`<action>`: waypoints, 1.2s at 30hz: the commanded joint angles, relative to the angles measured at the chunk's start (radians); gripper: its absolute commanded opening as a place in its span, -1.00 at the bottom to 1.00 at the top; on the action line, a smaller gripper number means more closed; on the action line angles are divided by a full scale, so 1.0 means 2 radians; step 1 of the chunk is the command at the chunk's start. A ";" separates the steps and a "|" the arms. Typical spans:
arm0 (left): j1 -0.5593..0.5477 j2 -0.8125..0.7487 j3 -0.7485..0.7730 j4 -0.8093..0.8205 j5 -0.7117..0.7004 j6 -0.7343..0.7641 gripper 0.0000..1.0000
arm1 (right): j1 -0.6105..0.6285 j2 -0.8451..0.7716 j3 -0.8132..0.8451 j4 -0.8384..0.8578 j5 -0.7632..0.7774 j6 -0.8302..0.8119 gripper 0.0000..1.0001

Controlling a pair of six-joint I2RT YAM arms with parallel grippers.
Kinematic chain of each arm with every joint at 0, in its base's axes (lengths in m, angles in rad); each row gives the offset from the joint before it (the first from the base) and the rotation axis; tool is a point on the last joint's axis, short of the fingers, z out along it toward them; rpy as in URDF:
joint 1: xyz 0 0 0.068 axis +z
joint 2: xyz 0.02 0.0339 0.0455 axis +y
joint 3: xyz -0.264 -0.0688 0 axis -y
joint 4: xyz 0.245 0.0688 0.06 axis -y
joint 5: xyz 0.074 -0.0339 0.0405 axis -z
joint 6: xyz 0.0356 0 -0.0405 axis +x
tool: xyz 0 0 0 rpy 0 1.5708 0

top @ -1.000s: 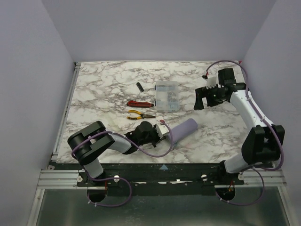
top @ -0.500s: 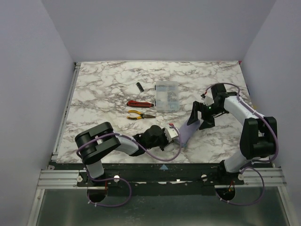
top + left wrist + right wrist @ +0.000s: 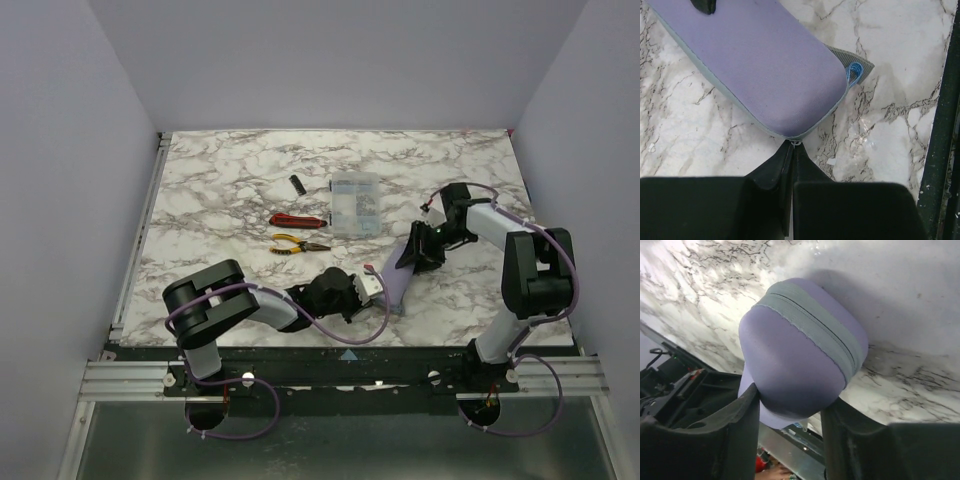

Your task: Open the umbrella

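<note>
The umbrella itself is hidden; only a lavender zipped case (image 3: 393, 287) with a grey zip band shows, lying near the table's front edge. My left gripper (image 3: 792, 146) is shut on the small metal zip pull at the case's (image 3: 755, 60) near end. A grey tab with a blue loop (image 3: 856, 73) sticks out beside that end. My right gripper (image 3: 790, 399) straddles the far end of the case (image 3: 800, 355), with both fingers pressed against its sides. From above, the right gripper (image 3: 412, 252) sits at the case's far end and the left gripper (image 3: 368, 286) at the near end.
A clear plastic box (image 3: 355, 205) stands behind the case. A red utility knife and yellow-handled pliers (image 3: 298, 243) lie to the left, with a small black piece (image 3: 297, 184) farther back. The black front rail (image 3: 945, 125) runs close to the case.
My right arm has swung down from the back right to the case, and its jaws have narrowed onto the far end. The left gripper and case have shifted slightly right.
</note>
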 commanded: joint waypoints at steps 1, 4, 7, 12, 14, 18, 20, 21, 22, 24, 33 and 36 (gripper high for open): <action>0.002 -0.003 0.013 -0.009 -0.001 -0.002 -1.00 | 0.004 0.031 0.003 0.004 0.006 -0.057 -0.37; 0.013 -0.006 0.000 -0.006 0.001 0.004 -1.00 | 0.004 0.048 0.011 -0.002 -0.005 -0.093 -0.72; 0.028 -0.008 -0.010 -0.002 -0.001 0.013 -1.00 | 0.004 0.064 0.019 -0.009 -0.009 -0.131 -0.99; 0.063 -0.008 0.002 -0.006 0.011 0.022 -1.00 | 0.006 0.090 0.046 -0.031 -0.018 -0.190 -0.99; 0.072 -0.002 0.013 -0.008 0.015 0.027 -1.00 | 0.010 0.100 0.060 -0.039 -0.021 -0.207 -0.99; 0.080 0.016 0.047 -0.016 0.018 0.026 -1.00 | 0.026 0.114 0.083 -0.052 -0.030 -0.240 -0.99; 0.085 0.025 0.063 -0.023 0.018 0.014 -1.00 | 0.039 0.118 0.089 -0.054 -0.023 -0.253 -0.99; 0.087 0.028 0.071 -0.030 0.018 0.005 -1.00 | 0.043 0.119 0.090 -0.052 -0.022 -0.258 -0.99; 0.091 0.032 0.078 -0.035 0.018 -0.002 -1.00 | 0.047 0.120 0.092 -0.052 -0.021 -0.264 -0.99; 0.099 0.038 0.088 -0.042 0.019 -0.021 -1.00 | 0.051 0.122 0.093 -0.053 -0.022 -0.275 -0.99; 0.146 0.039 0.097 -0.056 0.032 -0.084 -1.00 | 0.089 0.112 0.078 -0.054 0.018 -0.364 -0.97; 0.153 0.034 0.098 -0.062 0.032 -0.097 -1.00 | 0.101 0.114 0.078 -0.046 0.034 -0.378 -0.91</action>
